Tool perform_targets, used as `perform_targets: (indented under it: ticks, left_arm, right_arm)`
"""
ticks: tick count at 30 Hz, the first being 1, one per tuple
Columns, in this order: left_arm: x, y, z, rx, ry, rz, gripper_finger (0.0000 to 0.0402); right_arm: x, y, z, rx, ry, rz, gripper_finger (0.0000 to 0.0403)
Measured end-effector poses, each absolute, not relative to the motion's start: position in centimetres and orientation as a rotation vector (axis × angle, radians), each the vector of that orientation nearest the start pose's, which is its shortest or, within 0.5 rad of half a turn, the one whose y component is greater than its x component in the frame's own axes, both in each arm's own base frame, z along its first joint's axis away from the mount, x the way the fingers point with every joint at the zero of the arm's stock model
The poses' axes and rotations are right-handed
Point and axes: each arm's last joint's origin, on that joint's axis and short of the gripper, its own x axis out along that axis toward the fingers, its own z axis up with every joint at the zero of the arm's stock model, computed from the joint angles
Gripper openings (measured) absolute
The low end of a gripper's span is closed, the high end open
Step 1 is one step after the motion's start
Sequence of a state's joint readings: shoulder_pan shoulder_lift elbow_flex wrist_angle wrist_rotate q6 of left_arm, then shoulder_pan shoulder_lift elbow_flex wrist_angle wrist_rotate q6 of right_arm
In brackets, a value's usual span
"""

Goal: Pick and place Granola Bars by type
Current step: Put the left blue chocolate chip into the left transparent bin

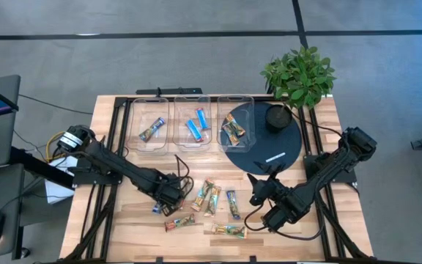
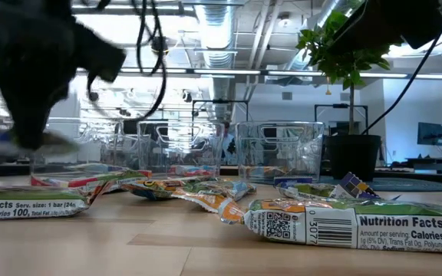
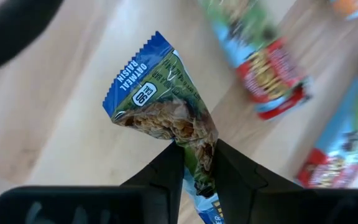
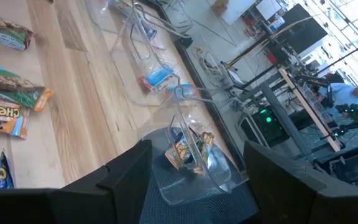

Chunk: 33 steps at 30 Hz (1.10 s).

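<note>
High view: the left hand (image 1: 168, 196) sits low over the wooden bench (image 1: 123, 220), near its front left, closed on a blue-and-green granola bar (image 3: 166, 112). The left wrist view shows this grip plainly: the two dark fingers (image 3: 166, 171) pinch the wrapper near its middle, and the rest of the bar sticks out past them, its serrated blue edge farthest from the fingers and oats printed on the pack. Behind it, blurred, other bars lie on the wood.

The right hand (image 1: 266, 198) hangs over the front right of the bench, just in front of the dark round disc (image 1: 258, 143); its jaws stand wide apart with nothing between them, as the right wrist view shows.

Loose granola bars (image 1: 218, 198) lie scattered on the bench between the two hands, a few side by side in the middle and two more nearer the front edge.

Three clear bins (image 1: 189, 121) stand in a row along the back. The left one holds one bar, the middle one two blue bars, and the right one, which rests partly on the disc, holds bars with orange wrappers. A potted plant (image 1: 299, 73) stands at the back right corner.

In the low view, bars lie flat in the foreground with their nutrition labels facing the camera.
</note>
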<state>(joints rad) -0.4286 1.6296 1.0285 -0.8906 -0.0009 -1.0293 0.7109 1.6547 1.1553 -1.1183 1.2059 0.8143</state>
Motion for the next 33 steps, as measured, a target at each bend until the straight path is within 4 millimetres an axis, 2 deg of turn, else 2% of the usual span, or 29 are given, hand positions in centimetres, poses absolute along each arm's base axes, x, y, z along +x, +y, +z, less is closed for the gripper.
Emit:
perform_targets:
  ticks: [4, 9, 13, 15, 20, 26, 33]
  left_arm:
    - [26.1, -11.7, 21.2, -0.418, 1.427, 0.469, 0.0073]
    - [26.1, -11.2, 25.6, -0.259, 1.374, 0.607, 0.0073]
    - [25.5, -9.6, 28.6, -0.072, 1.316, 0.776, 0.0073]
    - [25.6, -8.5, 29.5, -0.024, 1.251, 0.853, 0.0073]
    - [26.0, -4.7, 30.3, -0.009, 1.240, 0.912, 0.0073]
    - [26.3, 0.8, 29.6, -0.032, 1.325, 1.041, 0.0073]
    - [25.3, 6.5, 28.4, -0.113, 1.457, 1.136, 0.0073]
  right_arm:
    - [23.2, 16.4, 22.4, -0.587, 0.663, -0.674, 0.0249]
    - [23.2, 16.4, 22.4, -0.587, 0.664, -0.674, 0.0249]
    - [23.2, 16.4, 22.4, -0.588, 0.664, -0.674, 0.0249]
    - [23.2, 16.4, 22.4, -0.588, 0.664, -0.674, 0.0249]
    - [23.2, 16.3, 22.4, -0.589, 0.666, -0.676, 0.0249]
    - [23.3, 16.2, 22.4, -0.589, 0.669, -0.682, 0.0249]
    - [22.8, 15.7, 21.5, -0.636, 0.698, -0.685, 0.0249]
